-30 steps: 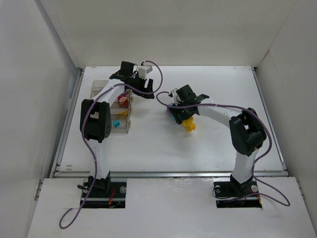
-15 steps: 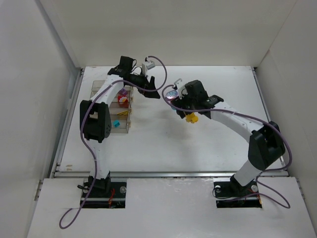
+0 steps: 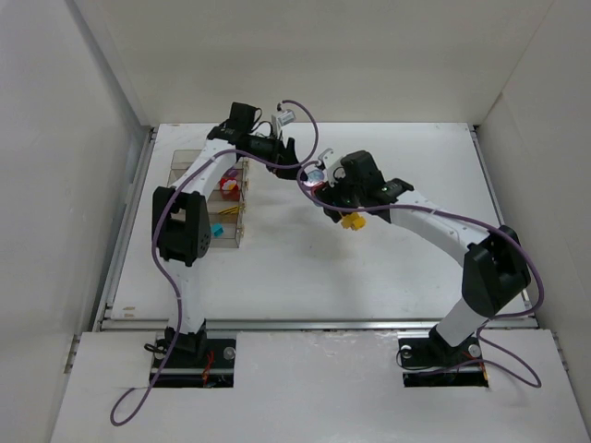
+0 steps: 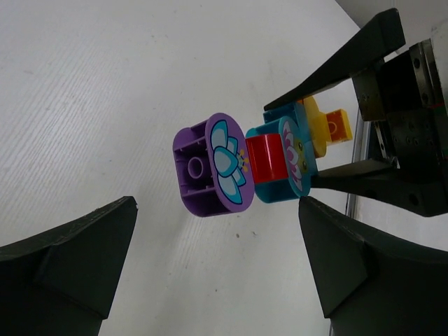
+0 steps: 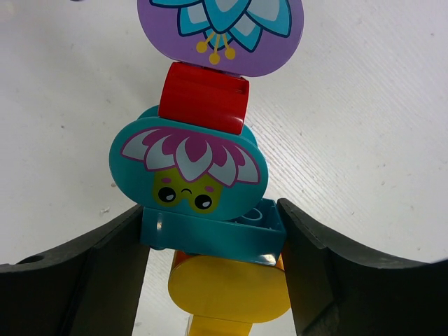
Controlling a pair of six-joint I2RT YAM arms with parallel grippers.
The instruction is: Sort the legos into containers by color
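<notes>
My right gripper [image 5: 213, 238] is shut on the teal brick [image 5: 210, 234] of a stuck-together stack of legos, held above the table. From its near end the stack is a yellow piece [image 5: 227, 294], a teal flower-face piece [image 5: 189, 164], a red brick [image 5: 203, 98] and a purple flower disc [image 5: 220, 31]. In the top view the stack [image 3: 319, 179] hangs between the arms. My left gripper [image 4: 217, 280] is open and empty, facing the purple disc [image 4: 210, 164] with a gap between. The containers [image 3: 217, 198] stand in a row at the left.
The bins hold a red lego [image 3: 229, 186], a yellow one [image 3: 229, 212] and a cyan one [image 3: 218, 230]. White walls enclose the table on three sides. The left arm reaches over the bins.
My right gripper has lifted the stack off the table and carried it up. My left gripper has swung right, towards the stack's purple end.
</notes>
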